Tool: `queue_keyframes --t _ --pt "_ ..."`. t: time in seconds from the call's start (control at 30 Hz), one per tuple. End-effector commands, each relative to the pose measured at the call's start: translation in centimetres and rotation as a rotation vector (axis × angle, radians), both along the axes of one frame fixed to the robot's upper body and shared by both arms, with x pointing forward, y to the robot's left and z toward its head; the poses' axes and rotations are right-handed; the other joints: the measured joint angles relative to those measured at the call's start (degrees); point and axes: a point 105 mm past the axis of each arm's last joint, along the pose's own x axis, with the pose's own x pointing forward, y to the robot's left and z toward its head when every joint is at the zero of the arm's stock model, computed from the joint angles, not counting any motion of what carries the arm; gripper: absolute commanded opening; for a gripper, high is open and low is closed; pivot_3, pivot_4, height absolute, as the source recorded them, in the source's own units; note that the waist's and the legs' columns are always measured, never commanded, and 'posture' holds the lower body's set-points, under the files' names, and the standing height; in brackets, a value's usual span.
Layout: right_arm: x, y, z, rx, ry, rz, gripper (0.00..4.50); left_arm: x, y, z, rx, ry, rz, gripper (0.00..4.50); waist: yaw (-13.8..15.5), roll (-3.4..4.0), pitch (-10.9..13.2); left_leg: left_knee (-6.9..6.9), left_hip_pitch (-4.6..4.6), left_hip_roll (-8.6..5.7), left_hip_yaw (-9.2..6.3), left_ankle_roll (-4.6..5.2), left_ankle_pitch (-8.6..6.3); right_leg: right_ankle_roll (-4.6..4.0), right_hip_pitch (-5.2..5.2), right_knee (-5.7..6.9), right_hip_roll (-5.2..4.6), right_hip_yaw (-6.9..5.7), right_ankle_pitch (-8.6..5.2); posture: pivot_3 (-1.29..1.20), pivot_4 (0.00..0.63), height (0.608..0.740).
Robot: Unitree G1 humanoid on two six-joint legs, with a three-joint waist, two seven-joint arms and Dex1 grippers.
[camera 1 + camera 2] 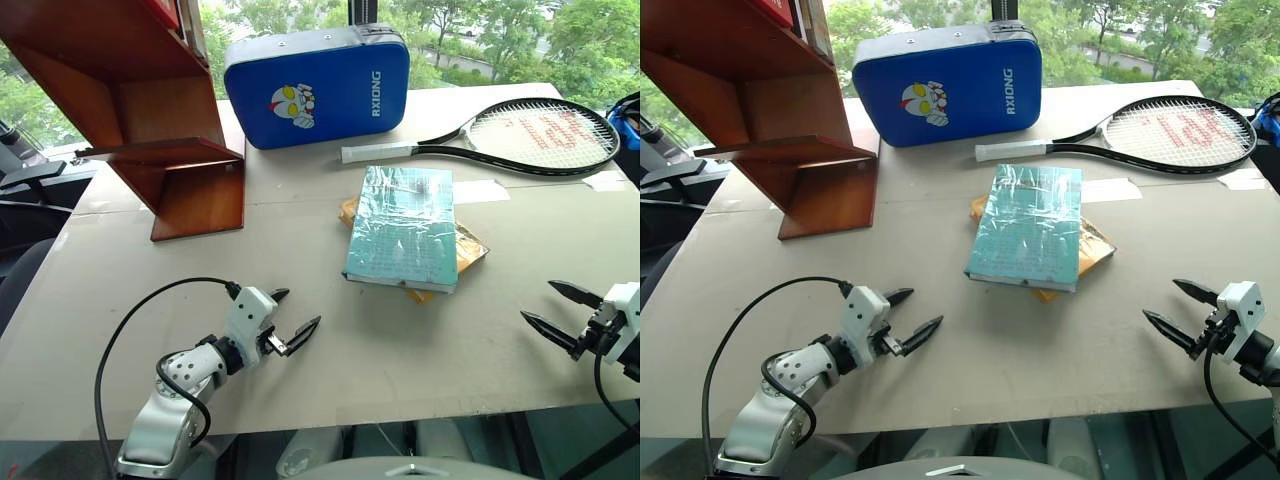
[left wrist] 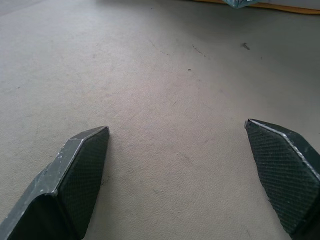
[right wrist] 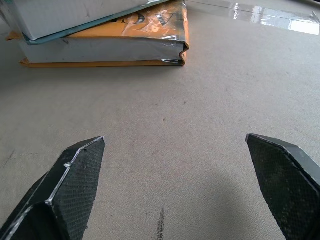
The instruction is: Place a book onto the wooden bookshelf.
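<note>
Nothing of the job is done yet, as far as I can judge: the teal-green book (image 1: 402, 228) lies flat in the middle of the table (image 1: 120, 290), resting on top of a smaller orange-yellow book (image 1: 468, 250) whose corners stick out from under it on the right and at the far left. The wooden bookshelf (image 1: 150, 110) stands at the far left of the table, well apart from the book, with its lowest board bare where I can see it. My left jaws (image 1: 290, 322) hover over the near left of the table, spread wide and holding nothing, pointing toward the book but not close to it. My right jaws (image 1: 560, 312) hang at the near right edge, likewise wide open and empty, with the stacked books ahead of them across a stretch of bare table. Beyond the book lie a tennis racket (image 1: 520, 135) on the far right and a blue padded case (image 1: 318, 85) standing at the far side, neither in the path between book and shelf as I read it. All of the work is left: reach the book, get a grip on it, most likely lifting it off the orange-yellow one, carry it left and far, and set it on a board of the shelf
</note>
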Motion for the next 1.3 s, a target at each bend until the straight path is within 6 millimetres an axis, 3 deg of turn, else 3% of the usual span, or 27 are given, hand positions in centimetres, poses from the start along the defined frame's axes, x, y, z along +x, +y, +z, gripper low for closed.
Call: queue_keyframes --t 0.03,0.53,0.7,0.9,1.03,1.13,1.3 --pt "0.4 -0.3 1.0 -0.009 -0.030 0.020 4.50 -0.4 0.8 -0.3 0.007 0.033 0.029 4.47 -0.09 -0.03 0.02 0.00 0.00 0.00 0.00 0.00 0.00 0.00 0.00 0.00 0.00 0.00 0.00 0.00 0.150 0.740" --pt "0.7 0.3 1.1 0.008 -0.039 0.053 4.50 0.0 1.9 0.3 0.019 0.019 0.035 4.47 -0.10 -0.08 0.07 0.00 -0.01 0.02 0.01 0.00 0.00 -0.01 -0.02 0.01 0.02 0.00 0.00 0.00 0.150 0.740" --pt "0.6 0.9 2.0 0.014 -0.061 0.083 4.50 1.2 1.6 2.3 -0.092 -0.006 0.037 4.47 -0.06 -0.14 0.11 0.01 -0.01 0.02 -0.02 0.00 0.00 -0.01 -0.02 0.02 0.02 -0.04 0.00 0.00 0.150 0.740" --pt "-0.7 3.4 5.4 0.113 -0.092 0.171 4.50 1.8 -1.2 4.8 -0.336 0.171 -0.119 4.47 0.09 -0.14 0.13 0.14 -0.32 0.02 -0.13 0.00 0.00 -0.01 -0.22 0.04 0.00 -0.13 0.01 0.00 0.150 0.740" --pt "-1.8 5.0 7.5 0.117 -0.092 0.235 4.50 3.4 -2.6 6.0 -0.479 0.292 -0.177 4.47 0.01 -0.15 0.13 0.42 -0.67 0.01 -0.41 -0.01 0.01 -0.02 -0.37 0.06 0.00 -0.45 0.03 0.00 0.150 0.740" --pt "-2.4 5.8 8.6 0.108 -0.097 0.256 4.50 4.9 -3.6 6.2 -0.568 0.389 -0.191 4.47 0.11 -0.18 0.14 0.51 -0.73 -0.01 -0.52 -0.02 0.01 -0.02 -0.36 0.07 -0.01 -0.58 0.03 0.00 0.150 0.740" --pt "-2.5 6.6 9.8 0.112 -0.119 0.252 4.50 6.3 -7.0 5.4 -0.777 0.705 -0.249 4.47 -0.09 -0.41 0.27 0.81 -0.79 -0.08 -0.56 -0.03 0.00 -0.01 -0.35 0.17 -0.01 -0.62 0.03 0.00 0.150 0.740"
